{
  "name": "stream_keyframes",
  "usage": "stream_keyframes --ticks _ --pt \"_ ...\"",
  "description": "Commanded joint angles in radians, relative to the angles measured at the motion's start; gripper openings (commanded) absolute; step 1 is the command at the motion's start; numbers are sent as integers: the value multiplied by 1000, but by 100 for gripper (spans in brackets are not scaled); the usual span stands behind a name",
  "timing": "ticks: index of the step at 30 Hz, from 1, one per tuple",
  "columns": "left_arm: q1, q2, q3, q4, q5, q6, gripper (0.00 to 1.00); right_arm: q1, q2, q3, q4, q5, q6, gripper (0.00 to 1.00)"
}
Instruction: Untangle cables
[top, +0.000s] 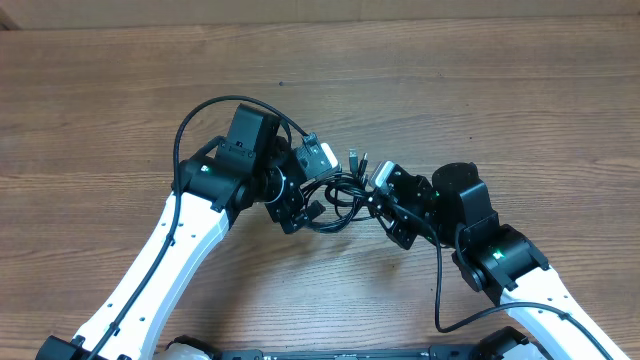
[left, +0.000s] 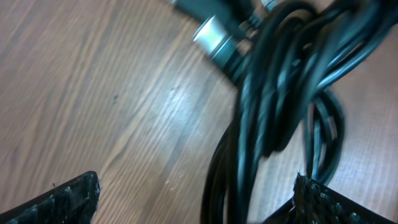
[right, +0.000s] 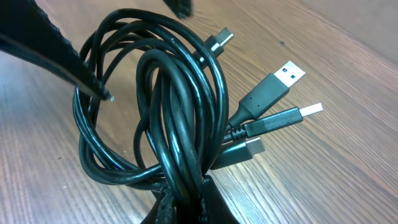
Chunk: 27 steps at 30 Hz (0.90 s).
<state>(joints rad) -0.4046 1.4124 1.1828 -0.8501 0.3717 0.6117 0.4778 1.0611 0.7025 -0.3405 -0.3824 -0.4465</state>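
Cables (top: 335, 192) lie bunched at centre frame, untangling barely begun; right gripper pinches the bundle, and left gripper (left: 205, 199), fingers apart among loops, likely must pinch one strand next.

Table (top: 470, 80): brown wood-grain top, with the grain running side to side in the overhead view. Cables (right: 177, 112) sat near its middle as one coiled black bundle. Plug ends (right: 280, 81) fanned out from one side of the bundle, silver tips over bare wood. Whether the bundle rested on the wood could not be told.
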Motion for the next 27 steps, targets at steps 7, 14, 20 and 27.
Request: stream_keyframes --ticks 7,14,20,27 --pt "-1 5 20 -55 191 134 81 -2 -25 40 16 -56 -35 4" --pt "-1 5 20 -112 232 179 49 -2 -25 40 19 -29 -36 4" --pt "-1 5 20 -114 254 178 4 -3 -25 40 17 24 -38 4" --pt "-1 5 20 -114 298 178 4 -3 -25 39 16 35 -38 4"
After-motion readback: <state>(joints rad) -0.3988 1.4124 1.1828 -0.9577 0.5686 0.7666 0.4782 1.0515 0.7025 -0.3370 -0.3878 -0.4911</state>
